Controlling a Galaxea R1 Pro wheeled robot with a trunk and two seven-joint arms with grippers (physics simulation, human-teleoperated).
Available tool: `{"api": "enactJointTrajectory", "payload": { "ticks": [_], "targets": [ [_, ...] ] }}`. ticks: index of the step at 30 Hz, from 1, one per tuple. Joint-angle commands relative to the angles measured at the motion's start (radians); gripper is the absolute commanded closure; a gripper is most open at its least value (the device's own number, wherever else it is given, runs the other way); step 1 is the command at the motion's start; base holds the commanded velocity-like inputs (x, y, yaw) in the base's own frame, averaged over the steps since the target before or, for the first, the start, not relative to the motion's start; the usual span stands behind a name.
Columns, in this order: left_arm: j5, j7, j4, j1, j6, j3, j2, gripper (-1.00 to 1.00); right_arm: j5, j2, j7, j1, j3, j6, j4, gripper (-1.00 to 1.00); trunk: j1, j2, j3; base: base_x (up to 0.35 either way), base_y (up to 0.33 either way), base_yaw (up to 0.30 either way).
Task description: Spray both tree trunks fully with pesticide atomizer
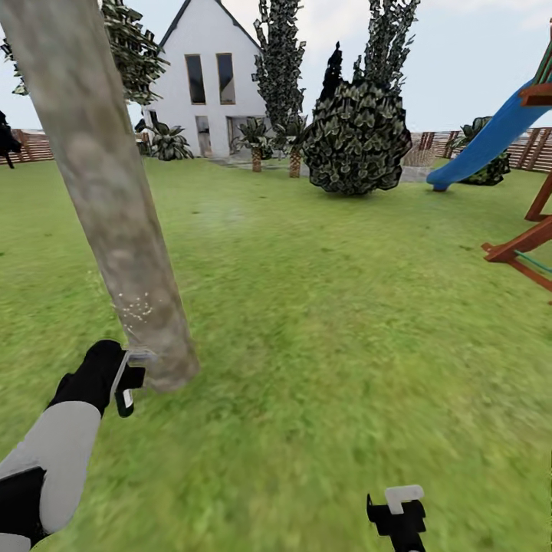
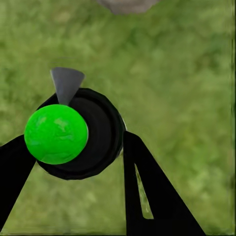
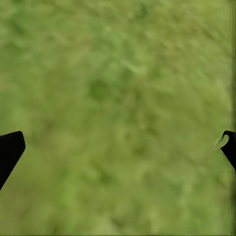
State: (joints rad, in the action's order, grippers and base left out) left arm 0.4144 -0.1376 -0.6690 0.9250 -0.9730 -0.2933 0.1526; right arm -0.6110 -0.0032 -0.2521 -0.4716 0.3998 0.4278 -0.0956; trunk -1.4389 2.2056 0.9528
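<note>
left pincer (image 1: 126, 379) clamps atomizer (image 2: 73, 135), nozzle facing trunk (image 1: 115, 207) just ahead, low; right pincer (image 1: 399, 510) spread, empty, farther off.

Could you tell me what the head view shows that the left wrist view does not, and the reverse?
Head view alone: the pale specks low down on the leaning tree trunk, the white house, the blue slide and the right gripper. Left wrist view alone: the atomizer from above, its green ball and grey nozzle, between the black fingers. Both: the grass, the foot of the trunk and the left gripper.
</note>
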Motion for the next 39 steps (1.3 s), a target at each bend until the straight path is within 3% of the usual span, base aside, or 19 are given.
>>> {"api": "enactJointTrajectory", "payload": {
  "ticks": [1,2,5,12,14,16,21,26,36,39],
  "targets": [
    [0.008,-0.010,-0.001,-0.007,-0.003,-0.010,-0.022,1.00,-0.010,0.000,-0.004,-0.001,0.007,0.003,0.002,-1.00,0.000,0.000,0.001,0.178,-0.243,0.169],
    [0.008,-0.010,-0.001,-0.008,-0.003,-0.011,-0.048,1.00,-0.010,0.000,-0.004,-0.001,0.007,0.003,0.002,-1.00,0.000,0.000,0.001,0.178,-0.243,0.250],
    [0.008,-0.011,-0.001,-0.009,-0.003,-0.011,-0.062,1.00,-0.010,0.000,-0.004,-0.001,0.007,0.003,0.001,-1.00,0.000,0.000,0.001,0.178,-0.243,0.270],
    [0.017,-0.010,-0.004,-0.024,0.002,-0.010,-0.041,1.00,-0.010,0.000,-0.004,-0.001,0.007,0.003,0.002,-1.00,0.000,0.000,0.001,0.193,-0.235,0.250],
    [0.019,-0.008,-0.004,-0.036,0.033,-0.009,-0.036,1.00,-0.010,0.000,-0.004,-0.001,0.007,0.003,0.002,-1.00,0.000,0.000,0.001,0.198,-0.232,0.048],
    [0.019,0.004,-0.003,-0.043,0.070,-0.009,-0.036,1.00,-0.011,0.000,-0.004,-0.001,0.007,0.003,0.002,-1.00,0.000,0.000,0.001,0.201,-0.231,0.009],
    [0.021,0.010,-0.001,-0.049,0.079,-0.004,-0.041,1.00,-0.012,0.000,-0.004,-0.001,0.007,0.003,0.002,-1.00,0.000,0.000,0.001,0.139,-0.192,0.151],
    [0.018,0.010,-0.011,-0.115,0.081,-0.004,-0.047,1.00,-0.012,0.000,-0.004,-0.001,0.007,0.003,0.002,-1.00,0.000,0.000,0.001,0.017,-0.020,0.254],
    [0.013,0.010,-0.020,-0.118,0.081,-0.014,-0.035,1.00,-0.012,0.000,-0.004,-0.001,0.007,0.003,0.002,-1.00,0.000,0.000,0.001,0.247,-0.116,0.018],
    [0.014,0.010,-0.020,-0.118,0.083,-0.058,-0.036,1.00,-0.012,0.000,-0.004,-0.001,0.007,0.003,0.002,-1.00,0.000,0.000,0.001,0.333,-0.005,0.002]
  ]
}}
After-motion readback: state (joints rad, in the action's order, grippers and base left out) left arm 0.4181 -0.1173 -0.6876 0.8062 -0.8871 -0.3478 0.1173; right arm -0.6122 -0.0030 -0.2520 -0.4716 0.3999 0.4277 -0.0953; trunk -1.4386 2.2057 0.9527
